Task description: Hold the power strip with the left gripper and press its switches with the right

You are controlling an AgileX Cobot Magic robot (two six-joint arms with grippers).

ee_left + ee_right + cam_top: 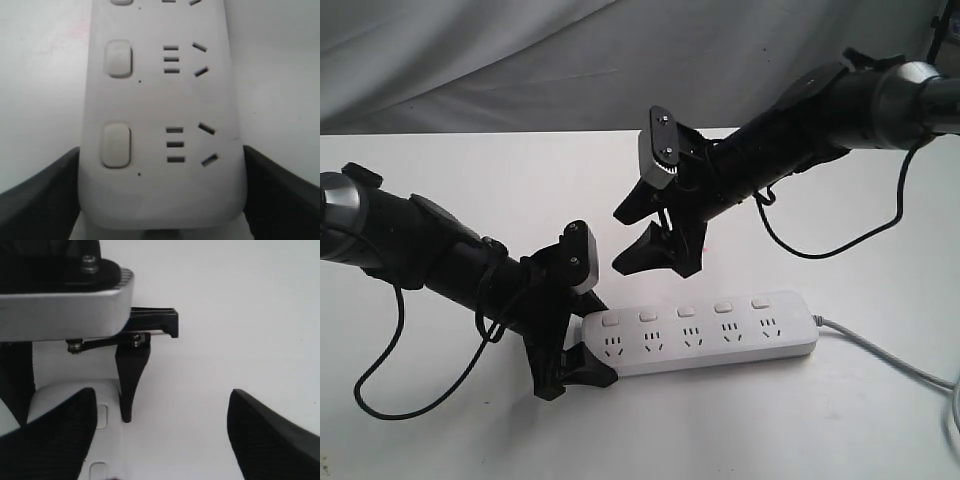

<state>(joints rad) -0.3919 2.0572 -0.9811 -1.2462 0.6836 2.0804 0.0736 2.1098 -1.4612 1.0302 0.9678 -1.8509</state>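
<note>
The white power strip [705, 338] lies flat on the table, its grey cord [890, 356] running off to the right. Its switches [686, 311] form a row along the far side, one per socket. My left gripper [582, 342] is shut on the strip's left end. In the left wrist view, its black fingers [42, 200] press both long sides of the strip [160, 100]. My right gripper [618, 242] hangs open above and behind the strip's left part, touching nothing. In the right wrist view, the right gripper [160, 440] has bare table between its jaws and the strip [111, 440] beside one finger.
The white table [800, 240] ends at a grey cloth backdrop [520, 60]. Black cables loop from both arms, one over the table at the left [380, 400] and one at the right [820, 250]. The left gripper's white block [65, 305] sits close to the right wrist camera.
</note>
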